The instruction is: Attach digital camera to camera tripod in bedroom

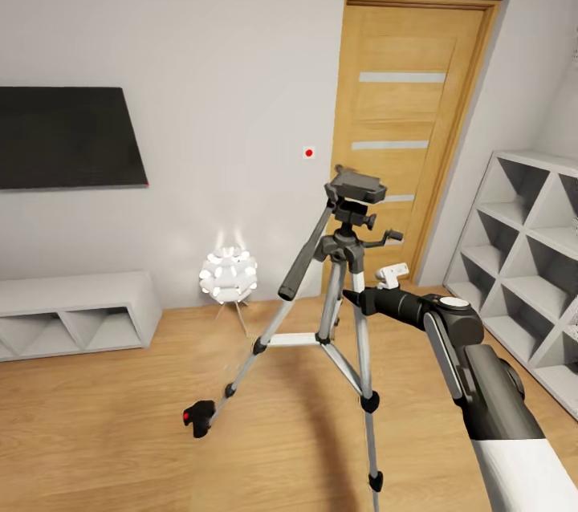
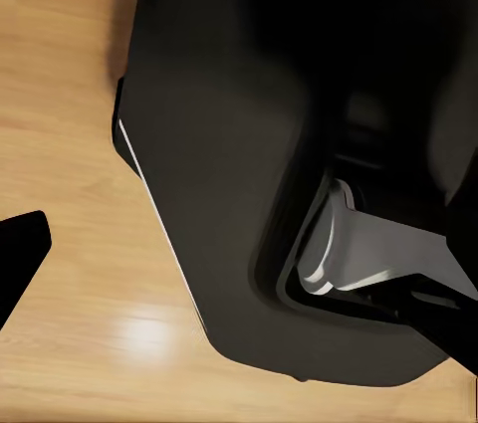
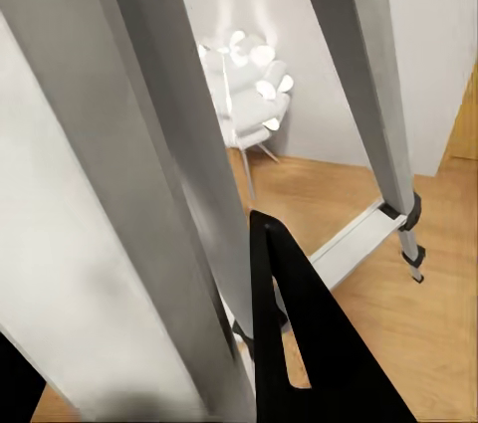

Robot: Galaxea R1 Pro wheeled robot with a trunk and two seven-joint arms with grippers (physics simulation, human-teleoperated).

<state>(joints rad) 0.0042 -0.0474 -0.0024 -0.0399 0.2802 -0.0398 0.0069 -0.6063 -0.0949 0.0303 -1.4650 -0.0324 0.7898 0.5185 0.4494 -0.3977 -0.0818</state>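
Standing on the light wood floor (image 1: 120, 408) in front of the wooden door (image 1: 405, 135), the tripod (image 1: 341, 287) spreads its three silver legs, its black head bare on top and its long handle slanting down toward the left. The camera (image 1: 199, 418), small and black with a red dot, lies on the floor beside the foot of the tripod's left leg. The right gripper (image 1: 351, 299) reaches in from the lower right and sits against a leg just below the head; whether it is clenched or released cannot be told. The right wrist view shows one dark fingertip (image 3: 289, 333) close beside the silver legs. A round white lamp (image 1: 229, 275) glows by the wall.
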